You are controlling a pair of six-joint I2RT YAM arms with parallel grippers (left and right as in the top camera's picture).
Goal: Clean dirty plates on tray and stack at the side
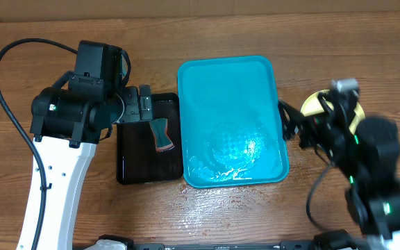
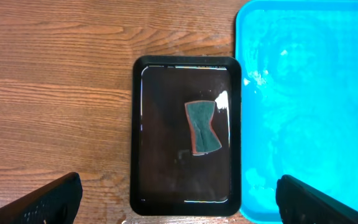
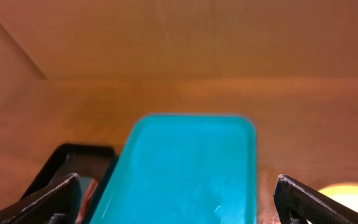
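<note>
**Table contents, left to right: two trays, one sponge, one plate in part view**

1. Left arm (image 1: 61, 118): white and black, reaching in from the lower left of the wooden table (image 1: 255, 215).
2. Left pincer (image 2: 178, 186): fingers wide apart, holding nothing, poised above the black tray.
3. Black tray (image 2: 166, 81): small, rectangular, glossy and wet-looking. It lies just beside the left rim of the turquoise tray.
4. Sponge (image 2: 202, 127): hourglass-shaped, green face with an orange-red edge. It lies flat inside the black tray, towards its right side.
5. Turquoise tray (image 1: 228, 76): large, rectangular, with rounded corners and a raised rim, at the middle of the table. A film of water glints on its floor, strongest at the near end.
6. Right pincer (image 3: 178, 183): fingers wide apart, holding nothing, close to the tray's right rim and facing across the tray.
7. Pale yellow plate (image 1: 312, 104): on the table to the right of the turquoise tray, outside its rim, largely covered by the right arm (image 1: 373, 160). Whether more plates lie with it cannot be told.
</note>
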